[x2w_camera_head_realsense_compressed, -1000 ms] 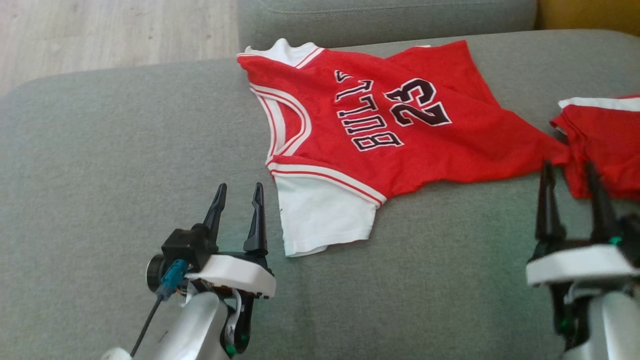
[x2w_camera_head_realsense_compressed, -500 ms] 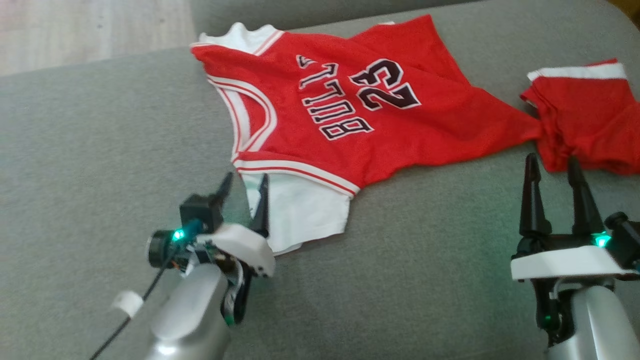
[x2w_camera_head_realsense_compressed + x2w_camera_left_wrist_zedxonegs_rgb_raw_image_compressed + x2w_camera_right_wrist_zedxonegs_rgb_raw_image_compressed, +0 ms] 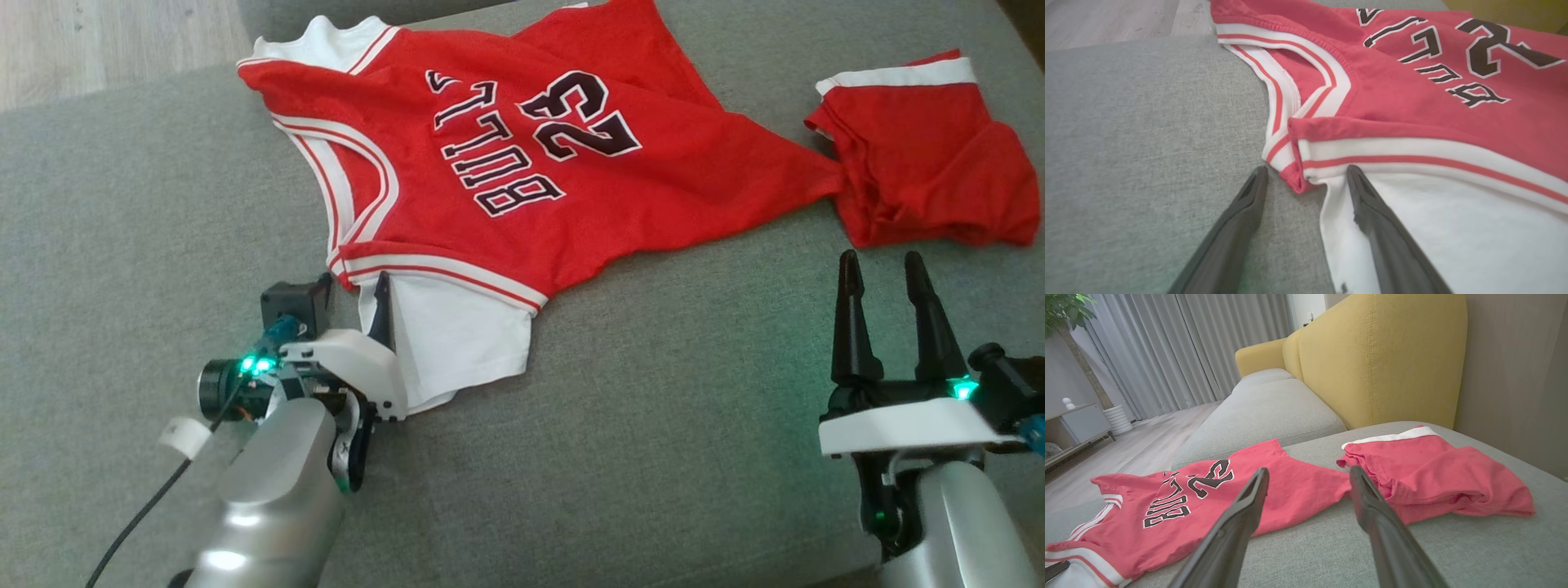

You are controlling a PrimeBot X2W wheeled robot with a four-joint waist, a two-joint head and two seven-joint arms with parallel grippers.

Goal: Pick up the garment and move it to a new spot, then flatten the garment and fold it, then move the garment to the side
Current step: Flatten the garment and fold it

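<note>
The garment [image 3: 522, 180] is a red "BULLS 23" jersey with white sleeves, spread face up on the grey sofa seat [image 3: 653, 425]. My left gripper [image 3: 355, 294] is open and low at the near shoulder. In the left wrist view its jaws [image 3: 1306, 175] straddle the red shoulder corner of the jersey [image 3: 1412, 110], one finger on the white sleeve, the other over bare cushion. My right gripper [image 3: 882, 269] is open and holds nothing, just short of the jersey's pointed hem corner. The right wrist view shows its fingers [image 3: 1308, 473] aimed between the jersey [image 3: 1208, 498] and a second red piece.
Red shorts with a white band [image 3: 922, 180] lie bunched at the right, touching the jersey's hem corner [image 3: 1433, 473]. A yellow sofa back [image 3: 1372, 355] rises behind them. Wooden floor [image 3: 82, 41] lies beyond the seat's far left edge.
The head camera has shifted, sliding the whole scene left and up. My left gripper has moved forward from beside the white sleeve to the shoulder seam. Both grippers stayed open.
</note>
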